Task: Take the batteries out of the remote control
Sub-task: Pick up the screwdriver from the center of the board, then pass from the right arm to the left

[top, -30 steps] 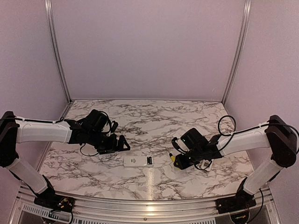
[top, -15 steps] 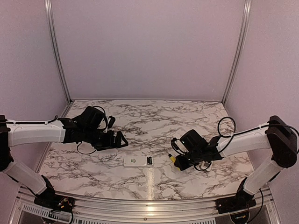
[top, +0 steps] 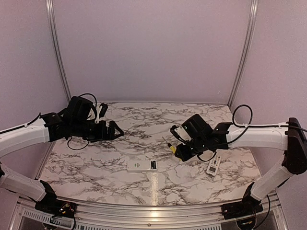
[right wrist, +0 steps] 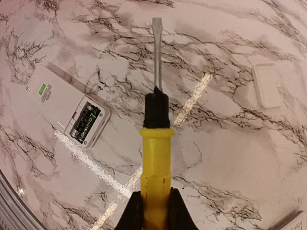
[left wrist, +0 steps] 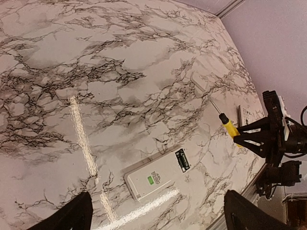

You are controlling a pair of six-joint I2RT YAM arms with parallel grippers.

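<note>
The white remote control [top: 142,166] lies face down near the table's front, its battery bay open. Dark batteries [right wrist: 86,120] sit inside that bay, also visible from the left wrist as batteries [left wrist: 182,159] in the remote control [left wrist: 156,177]. My right gripper [top: 178,152] hovers right of the remote, shut on the yellow handle of a screwdriver [right wrist: 156,158]; its blade points away over bare marble. In its own view the right gripper [right wrist: 154,213] clamps the handle from both sides. My left gripper [top: 110,120] hangs open, high and to the far left of the remote; the left gripper [left wrist: 156,220] holds nothing.
The small flat grey cover plate [right wrist: 267,85] rests on the marble beyond the screwdriver, seen also as the cover plate [left wrist: 199,82]. A second small white device [top: 214,165] lies in front of the right arm. Metal rail [top: 153,210] marks the near table edge.
The right arm has risen and swung back-left with the screwdriver, uncovering the small white device. The left arm has drawn back, up and to the left, away from the remote, still open.
</note>
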